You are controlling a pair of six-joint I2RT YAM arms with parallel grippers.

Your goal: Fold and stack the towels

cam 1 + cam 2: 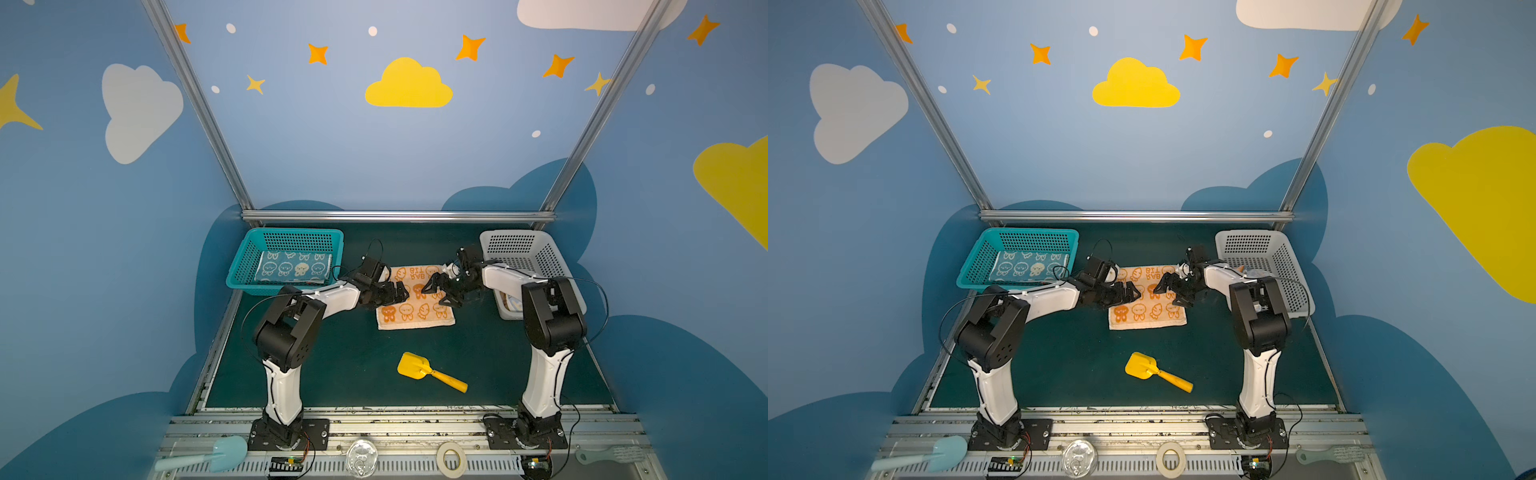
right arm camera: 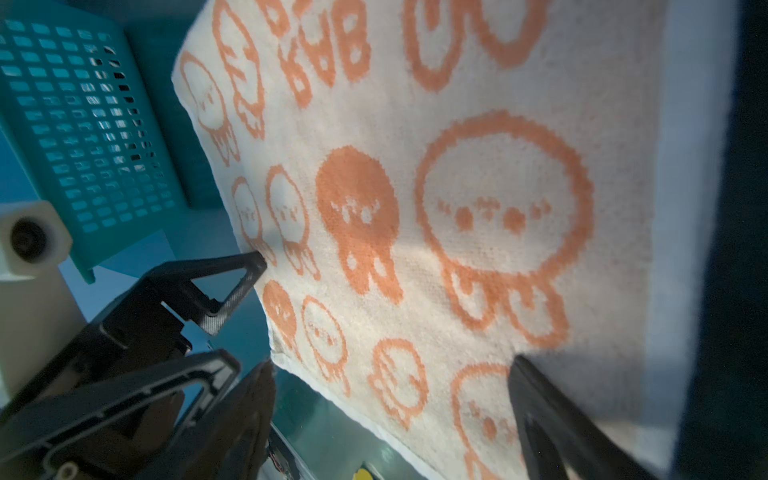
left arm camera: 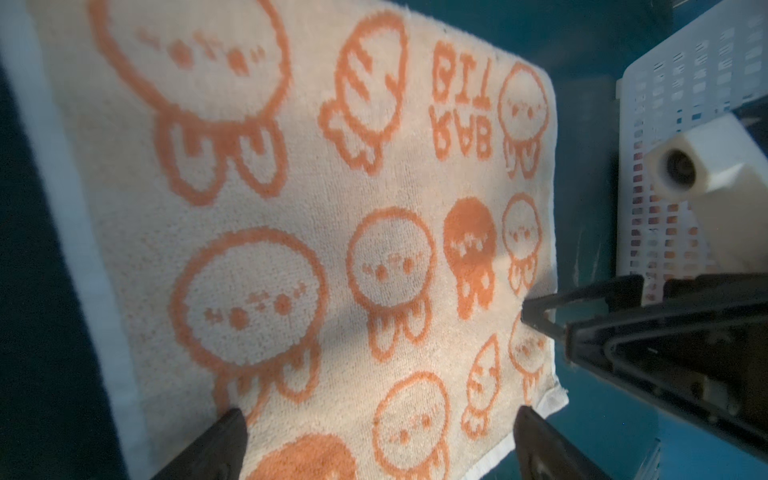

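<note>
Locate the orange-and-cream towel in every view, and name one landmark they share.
Top view: orange-and-cream towel, slightly below centre.
Top view: towel again slightly below centre.
Left wrist: towel fills most of the picture.
Right wrist: towel fills most of the picture.
Shared landmark: RAB BIT lettering, visible in all four.

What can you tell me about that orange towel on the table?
The orange towel is terry-looking cloth: cream with orange rabbit faces, the letters RAB BIT and a cream border. It lies spread flat on the dark green table, between the teal basket and the white basket. The left tool and right tool, both open, hang low over it; contact is unclear.
</note>
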